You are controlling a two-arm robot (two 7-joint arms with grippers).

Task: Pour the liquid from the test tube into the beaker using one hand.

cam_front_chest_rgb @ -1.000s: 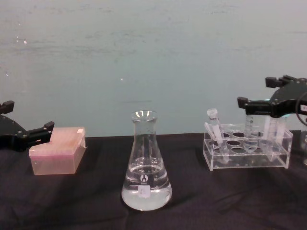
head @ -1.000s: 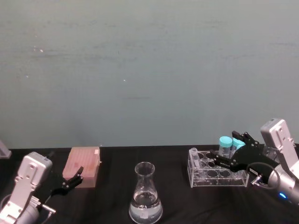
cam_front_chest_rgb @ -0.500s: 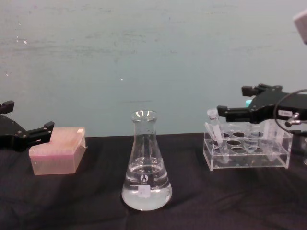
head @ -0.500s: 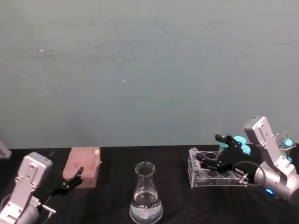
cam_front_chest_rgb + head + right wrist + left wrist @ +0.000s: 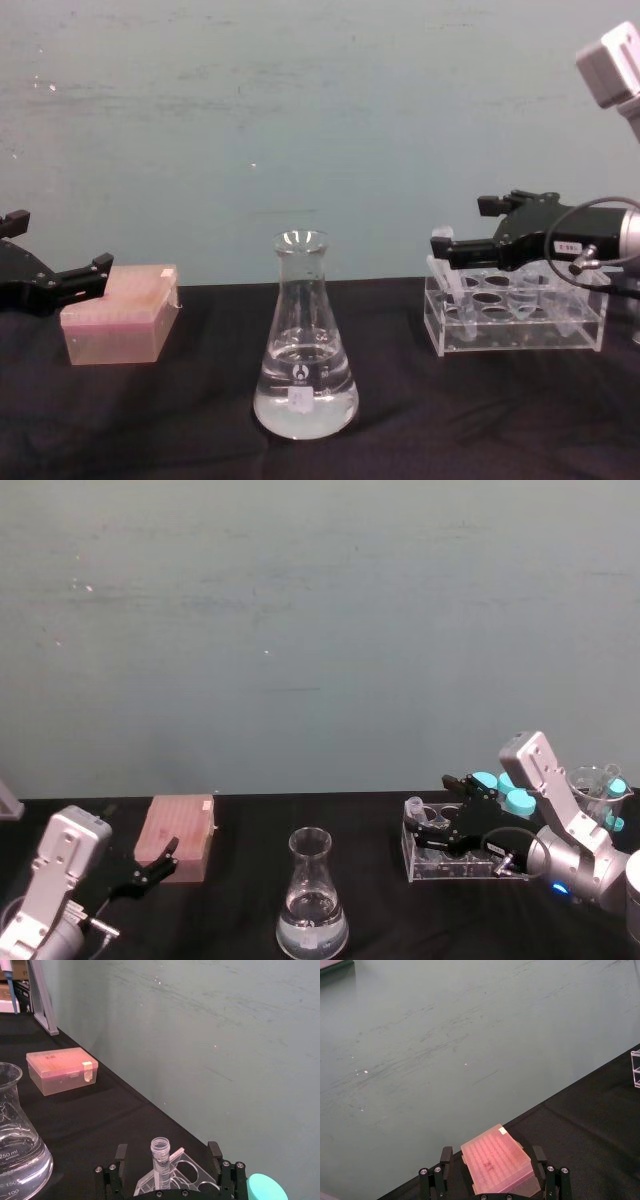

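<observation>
The test tube is standing almost upright, leaning slightly, in the rack's end hole nearest the beaker, toward the tabletop's right edge. The right gripper is holding its fingers open on either side of it. The left gripper is idling open by the left edge.

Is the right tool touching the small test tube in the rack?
Apart. The right wrist view shows the right tool open, straddling the test tube with a clear gap on each side.

Pink lidded box sitting on the black table, clear rack standing well apart, holding three teal-capped tubes.
</observation>
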